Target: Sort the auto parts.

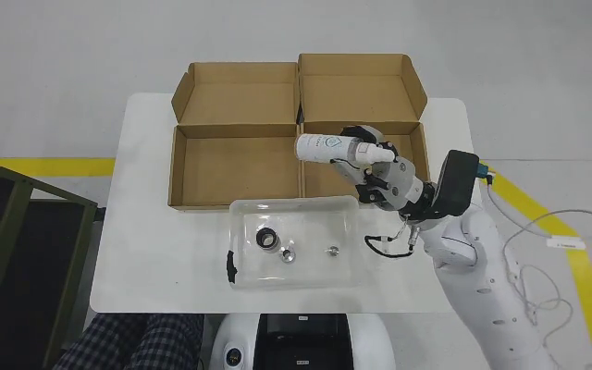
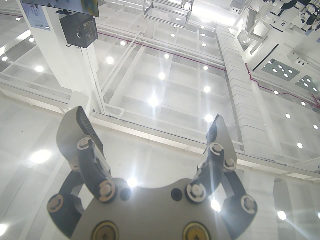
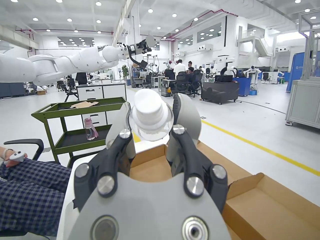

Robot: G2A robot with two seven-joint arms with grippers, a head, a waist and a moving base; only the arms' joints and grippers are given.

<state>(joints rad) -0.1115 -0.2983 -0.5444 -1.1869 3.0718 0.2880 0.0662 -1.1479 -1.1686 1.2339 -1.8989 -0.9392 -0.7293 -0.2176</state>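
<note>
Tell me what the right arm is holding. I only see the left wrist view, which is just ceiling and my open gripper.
Observer: The right gripper is shut on a white bottle, held sideways above the right cardboard box.
Operator: What's left to sort?
Observer: Three parts lie in the clear tray: a dark ring, a silvery piece and a smaller piece.
Operator: Where's that tray?
Observer: On the table, on the robot's side of the boxes, straddling the seam between the left cardboard box and the right one.
</note>
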